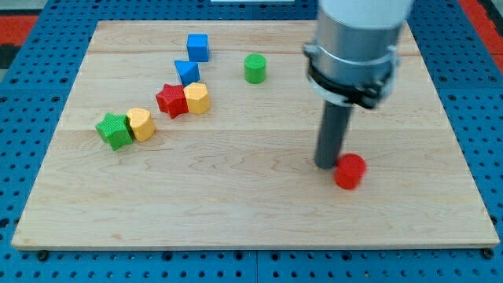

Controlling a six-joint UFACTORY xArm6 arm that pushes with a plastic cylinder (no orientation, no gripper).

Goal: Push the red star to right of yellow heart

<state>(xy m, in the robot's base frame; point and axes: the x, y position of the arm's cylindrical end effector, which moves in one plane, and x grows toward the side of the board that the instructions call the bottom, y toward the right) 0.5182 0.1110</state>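
Red cylinder (350,170) touching my tip (328,164), red star (171,101) well left

A: Setting? Lab bench, robot test rig.
B: Evidence: blue perforated mounting plate (47,31) showing past every edge of a bare wooden board (236,196), with a grey cylindrical arm housing (357,47) hanging over the board's far right corner.

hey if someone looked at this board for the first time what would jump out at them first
The big grey arm at the view's upper right, with my tip down on the wooden board right beside a red cylinder. Next, the diagonal cluster at the left, where the red star touches a yellow block.
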